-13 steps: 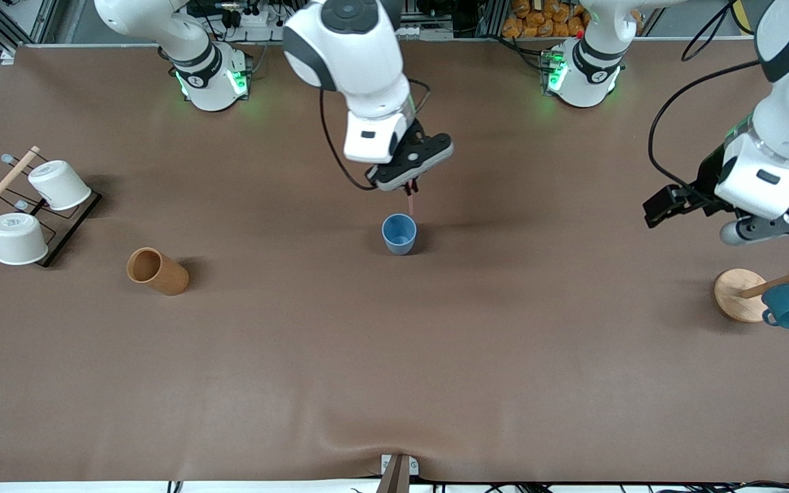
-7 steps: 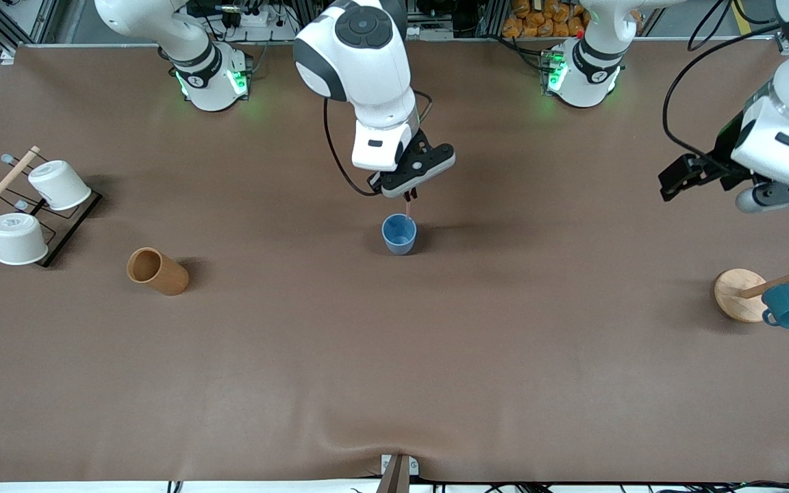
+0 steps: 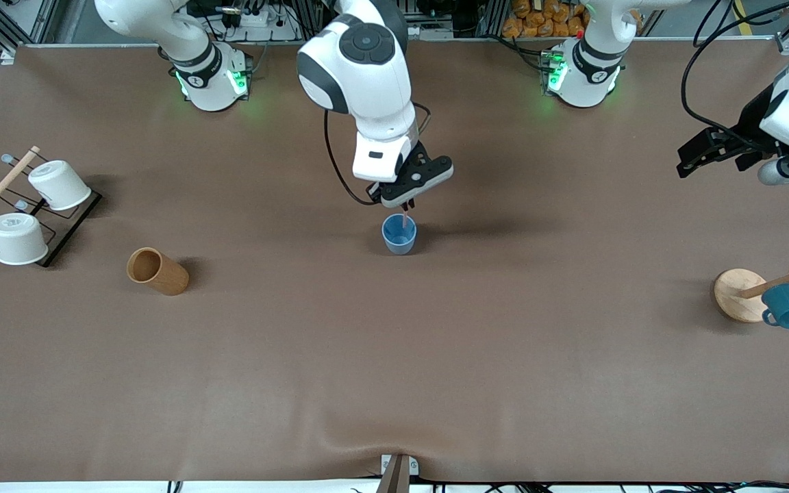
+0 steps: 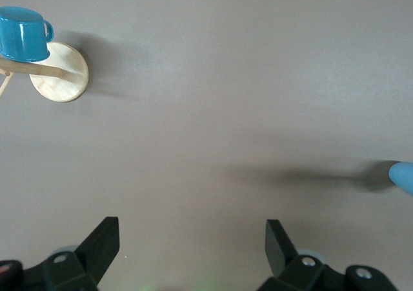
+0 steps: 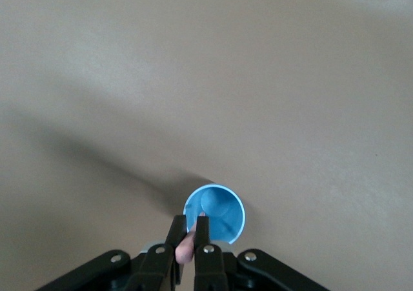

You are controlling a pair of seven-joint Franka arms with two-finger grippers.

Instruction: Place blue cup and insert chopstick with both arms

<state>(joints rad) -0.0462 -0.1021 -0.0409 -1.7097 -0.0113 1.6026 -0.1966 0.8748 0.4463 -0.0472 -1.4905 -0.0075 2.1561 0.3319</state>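
I see my right gripper [image 3: 406, 203] pinching the pale pink chopstick [image 3: 405, 220], its tip dipping into the upright light-blue cup [image 3: 399, 235] mid-table, while my left gripper [image 4: 191, 242] waits spread apart over bare table.

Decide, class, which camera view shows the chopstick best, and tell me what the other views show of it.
The front view: the chopstick hangs from the right claw with its lower end in the blue cup. The right wrist view shows only a pink stub between the shut fingers. The left wrist view shows none of it.
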